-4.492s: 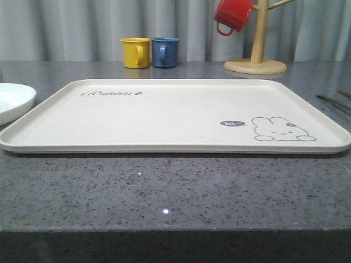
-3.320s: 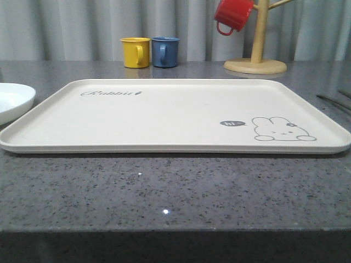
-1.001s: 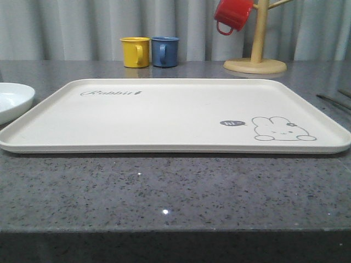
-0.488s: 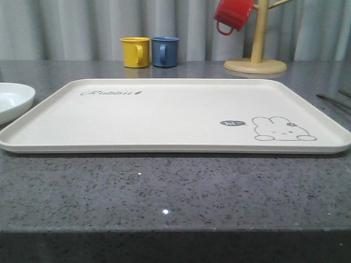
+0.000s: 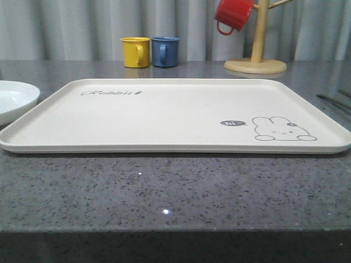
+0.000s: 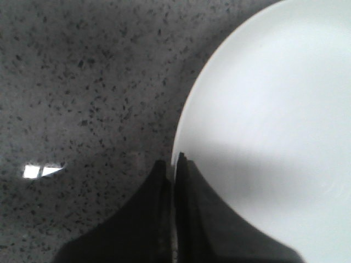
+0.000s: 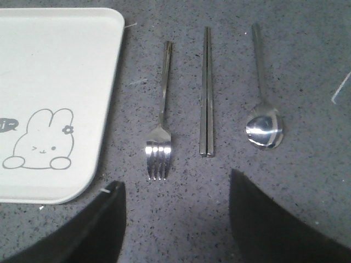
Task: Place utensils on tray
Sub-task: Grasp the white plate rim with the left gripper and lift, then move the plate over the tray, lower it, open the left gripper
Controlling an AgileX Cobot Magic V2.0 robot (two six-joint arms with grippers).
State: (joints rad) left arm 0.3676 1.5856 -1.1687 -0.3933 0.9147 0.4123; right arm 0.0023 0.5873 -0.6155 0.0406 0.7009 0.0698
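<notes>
**Spotter:** Where do things stand on your end?

**Operator:** The tray (image 5: 164, 118) lies bare on the worktop (image 5: 175, 192). Through my right wrist camera I see the fork (image 7: 160, 127), the chopsticks (image 7: 207, 93) and the spoon (image 7: 262, 101) lying side by side on the stone, parallel, just beside the tray's rabbit corner, the fork nearest it. None is on the tray yet.

**Spotter:** And the fingers?

**Operator:** The right gripper (image 7: 175, 216) hangs above the cutlery with its fingers spread wide, nothing between them. The left gripper (image 6: 173, 181) has its fingers pressed together, and their tips sit right at the rim of the white plate (image 6: 274, 120). I can't tell whether they pinch that rim or merely rest closed against it.

**Spotter:** What worries you?

**Operator:** I'd say the cutlery itself. It's thin, flat and polished on a hard surface, so I expect the fingers could skate over a handle or pinch it off-centre, letting the piece swing or drop. The fork and chopsticks lie near each other; a wide approach might nudge the neighbour. The chopsticks are two loose pieces and may split apart. On the left, any move could drag the plate.
</notes>
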